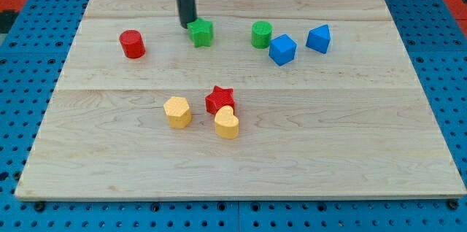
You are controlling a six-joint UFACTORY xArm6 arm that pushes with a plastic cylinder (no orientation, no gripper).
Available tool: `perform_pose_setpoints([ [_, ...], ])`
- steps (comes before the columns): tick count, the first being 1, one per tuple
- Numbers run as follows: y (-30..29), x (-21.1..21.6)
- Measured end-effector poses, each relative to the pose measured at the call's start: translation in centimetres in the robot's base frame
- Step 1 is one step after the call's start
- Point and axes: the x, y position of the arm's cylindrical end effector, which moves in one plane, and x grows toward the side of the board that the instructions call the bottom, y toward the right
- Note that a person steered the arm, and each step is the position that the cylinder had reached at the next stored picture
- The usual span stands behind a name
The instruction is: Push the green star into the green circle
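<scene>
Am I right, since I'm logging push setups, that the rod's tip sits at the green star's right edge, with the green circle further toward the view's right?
Not quite. The camera view shows my tip at the left edge of the green star, not its right edge. The green circle does lie further toward the view's right, as you said.

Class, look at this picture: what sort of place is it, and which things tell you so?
Probably a robotics lab test bench. A wooden board lies on a blue perforated base, small coloured blocks are scattered on it, and my tip sits just left of the green star.
</scene>
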Motion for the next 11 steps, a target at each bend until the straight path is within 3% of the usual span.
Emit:
perform_pose_setpoints([
  [2,2.2,0.7],
  [3,-1.2,-0.3],
  [5,-2.1,3.4],
  [6,-0.8,3.5],
  [7,4.5,4.0],
  [8,4.6,4.0],
  [9,0.3,3.5],
  [10,-8.2,2.4],
  [11,-11.2,1.2],
])
